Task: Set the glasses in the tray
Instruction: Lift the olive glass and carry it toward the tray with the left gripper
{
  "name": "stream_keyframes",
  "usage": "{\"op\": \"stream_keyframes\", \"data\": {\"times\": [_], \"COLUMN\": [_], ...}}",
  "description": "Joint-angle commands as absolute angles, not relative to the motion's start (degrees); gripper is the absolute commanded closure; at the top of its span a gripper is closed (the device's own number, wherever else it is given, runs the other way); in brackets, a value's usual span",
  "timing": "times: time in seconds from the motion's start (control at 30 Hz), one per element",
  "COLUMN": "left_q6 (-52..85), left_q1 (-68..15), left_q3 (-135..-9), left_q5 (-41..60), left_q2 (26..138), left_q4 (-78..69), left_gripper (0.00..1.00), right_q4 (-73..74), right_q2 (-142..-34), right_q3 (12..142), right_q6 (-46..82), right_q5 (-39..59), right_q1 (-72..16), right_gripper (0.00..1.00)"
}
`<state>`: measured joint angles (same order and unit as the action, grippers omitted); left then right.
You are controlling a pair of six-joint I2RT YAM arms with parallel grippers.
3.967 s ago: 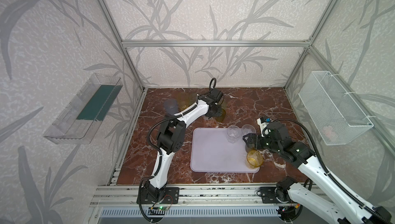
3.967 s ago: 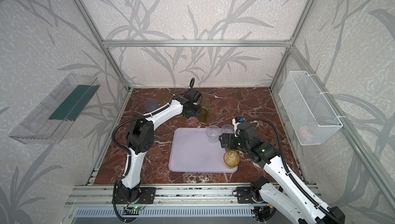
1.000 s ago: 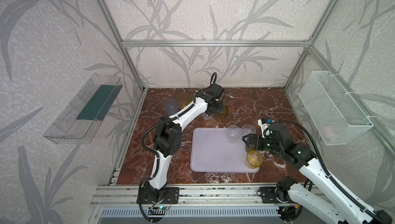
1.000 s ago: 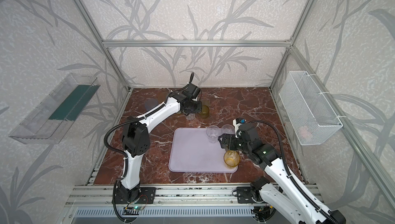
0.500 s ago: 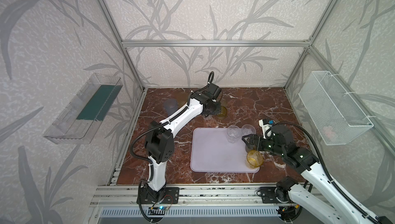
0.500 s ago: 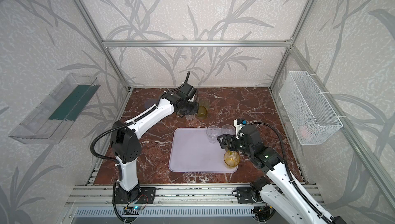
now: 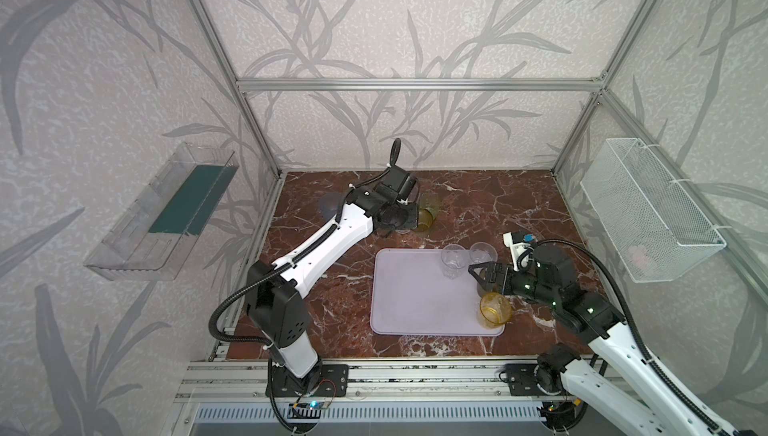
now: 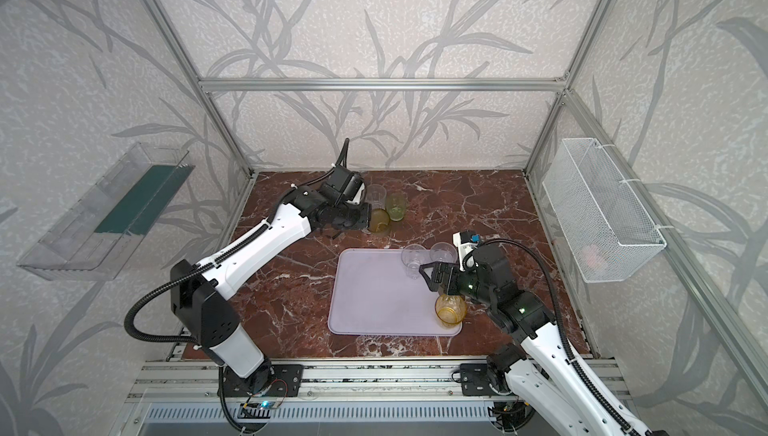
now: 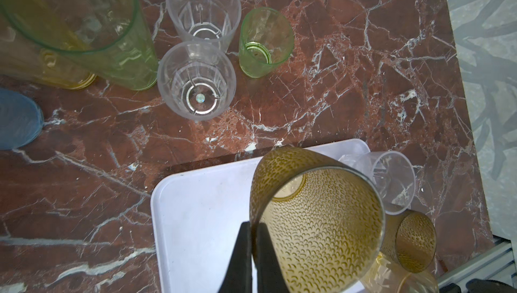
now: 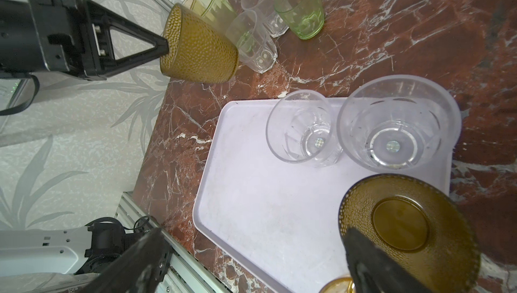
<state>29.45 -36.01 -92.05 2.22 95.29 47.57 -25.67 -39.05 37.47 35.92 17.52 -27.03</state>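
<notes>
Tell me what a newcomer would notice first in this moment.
The left gripper pinches the rim of a dimpled olive-brown tumbler and holds it tilted, just beyond the far edge of the lilac tray. Along the tray's right side stand two clear tumblers, another olive tumbler and an amber one at the near corner. The open right gripper hovers there.

Left fingers (image 9: 241, 252) pinched tightly together at long reach; right fingers (image 10: 369, 260) spread wide.
</notes>
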Motion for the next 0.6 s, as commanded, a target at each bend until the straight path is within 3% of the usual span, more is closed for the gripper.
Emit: {"op": "stream_keyframes", "data": {"times": [0.0, 0.57], "left_q6": [28.7, 30.6], "left_q1": [-36.5, -44.3], "left_q3": [-89.5, -77.8], "left_q5": [0.2, -0.6], "left_q2": [91.8, 84.7], "left_q4": [50.6, 48.3], "left_gripper": [1.0, 1.0], "right_q4": [-24.3, -26.3], "right_q2": [-37.9, -33.7], "right_q3": [37.0, 33.7], "right_q6": [37.8, 37.8], "right_q5": [19.7, 21.0], "right_q1": [-26.8, -26.7], "right_gripper": [0.01, 0.01]}}
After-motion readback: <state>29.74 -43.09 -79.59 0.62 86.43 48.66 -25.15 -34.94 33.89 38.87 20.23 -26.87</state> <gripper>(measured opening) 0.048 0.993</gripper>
